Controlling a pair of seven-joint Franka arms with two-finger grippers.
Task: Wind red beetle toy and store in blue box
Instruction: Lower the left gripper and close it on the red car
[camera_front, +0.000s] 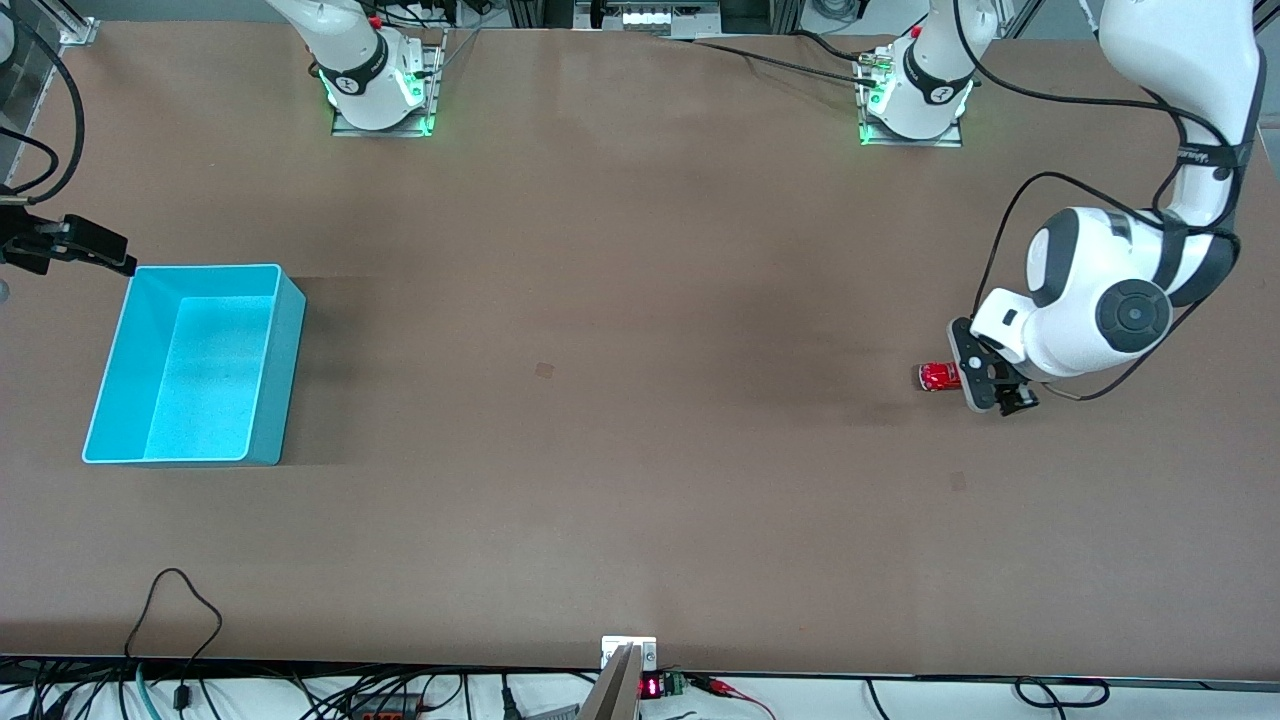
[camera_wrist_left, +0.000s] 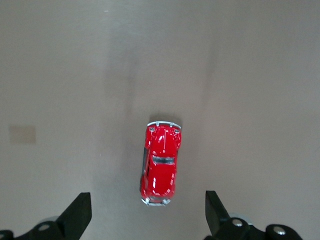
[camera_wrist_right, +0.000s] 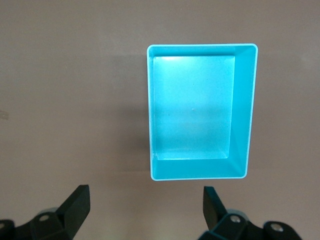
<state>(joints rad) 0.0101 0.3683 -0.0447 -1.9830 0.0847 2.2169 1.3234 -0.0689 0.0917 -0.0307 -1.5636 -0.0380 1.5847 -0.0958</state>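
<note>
Brown table (camera_front: 620, 300) around red beetle toy (camera_front: 939, 376)

occluded: left gripper (camera_front: 985, 385) covers one end of the red beetle toy (camera_front: 939, 376) in front view | cropped: both wrist views cut the finger bases at the frame edge; right gripper (camera_front: 70, 245) runs off the front view's edge | winding part: too small to tell

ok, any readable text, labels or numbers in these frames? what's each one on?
None can be read.
Red beetle toy: no markings show.
Blue box: plain walls, no label.
Left arm's band: small lettering, too small to read.
Red digit display at the table's edge nearest the front camera: too small to read.
</note>
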